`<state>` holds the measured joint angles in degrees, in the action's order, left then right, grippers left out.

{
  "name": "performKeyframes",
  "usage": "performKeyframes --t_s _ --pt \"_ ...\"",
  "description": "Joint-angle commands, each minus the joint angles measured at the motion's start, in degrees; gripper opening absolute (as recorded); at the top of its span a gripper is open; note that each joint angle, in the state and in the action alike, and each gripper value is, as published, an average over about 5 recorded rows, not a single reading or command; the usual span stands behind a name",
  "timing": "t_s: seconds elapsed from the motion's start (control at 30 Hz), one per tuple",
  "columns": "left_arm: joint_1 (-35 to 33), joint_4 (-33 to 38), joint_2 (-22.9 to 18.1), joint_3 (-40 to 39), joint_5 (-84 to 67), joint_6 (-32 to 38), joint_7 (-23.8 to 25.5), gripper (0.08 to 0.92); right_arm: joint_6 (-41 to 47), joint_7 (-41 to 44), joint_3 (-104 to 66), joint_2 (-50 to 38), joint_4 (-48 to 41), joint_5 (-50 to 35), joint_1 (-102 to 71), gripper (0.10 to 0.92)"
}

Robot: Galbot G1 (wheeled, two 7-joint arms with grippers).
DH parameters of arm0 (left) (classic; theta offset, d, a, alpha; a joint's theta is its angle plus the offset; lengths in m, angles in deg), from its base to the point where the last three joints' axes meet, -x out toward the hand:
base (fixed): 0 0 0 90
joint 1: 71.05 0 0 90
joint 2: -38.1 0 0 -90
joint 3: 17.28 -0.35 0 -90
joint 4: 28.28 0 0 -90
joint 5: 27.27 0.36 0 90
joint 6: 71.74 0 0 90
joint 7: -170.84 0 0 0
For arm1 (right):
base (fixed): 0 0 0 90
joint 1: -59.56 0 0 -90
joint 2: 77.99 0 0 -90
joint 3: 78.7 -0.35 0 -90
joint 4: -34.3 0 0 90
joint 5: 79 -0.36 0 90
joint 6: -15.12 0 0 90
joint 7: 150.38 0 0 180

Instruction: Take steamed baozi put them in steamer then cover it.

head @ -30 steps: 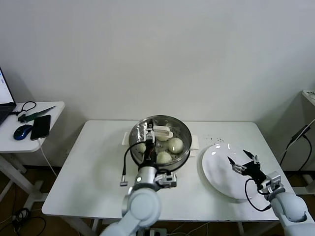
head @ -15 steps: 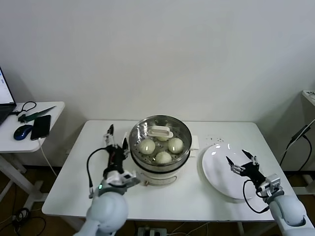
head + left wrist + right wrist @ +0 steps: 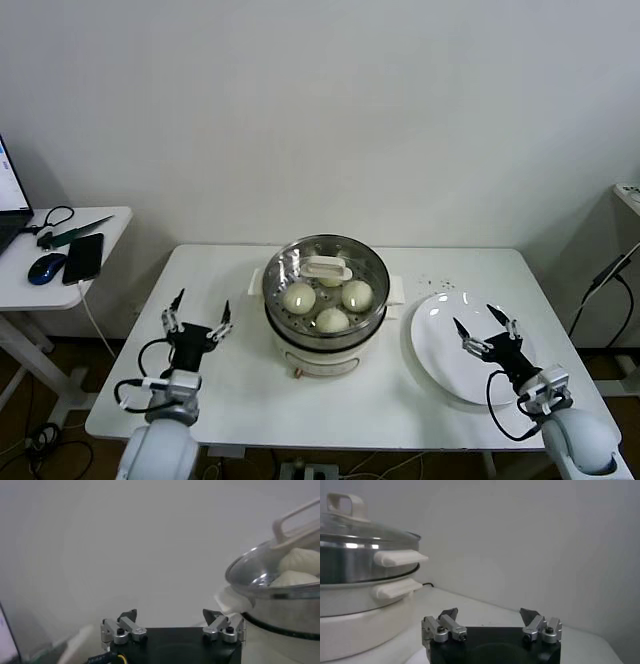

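Looking down from the head camera, I see the cover point(image 3: 325, 270) seated on the steamer point(image 3: 325, 318) at the middle of the white table point(image 3: 240, 400), its white handle on top. Three baozi point(image 3: 299, 297) show clearly through the glass; a fourth is partly hidden under the handle. My left gripper point(image 3: 198, 327) hangs over the table left of the steamer, fingers spread and empty. My right gripper point(image 3: 486, 326) hovers above the white plate point(image 3: 440, 350), fingers apart too, holding nothing.
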<state>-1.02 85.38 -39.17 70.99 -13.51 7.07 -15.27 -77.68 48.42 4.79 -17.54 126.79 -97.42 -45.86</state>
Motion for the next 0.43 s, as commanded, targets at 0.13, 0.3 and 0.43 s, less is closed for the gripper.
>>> performKeyframes --t_s 0.13,0.3,0.43 --pt "-4.86 -6.10 -0.70 7.56 -24.36 14.17 2.20 0.823 -3.32 -0.12 -0.95 1.68 1.23 -0.72 -2.39 0.823" --pt "-5.78 -4.62 -0.76 7.33 -24.57 13.96 3.32 0.823 -3.48 0.05 -1.20 1.82 1.47 -1.01 -2.61 0.823" --pt "-6.30 -4.01 -0.73 7.45 -24.47 13.57 3.64 0.823 -3.48 0.08 -1.33 2.00 1.62 -1.17 -2.65 0.823"
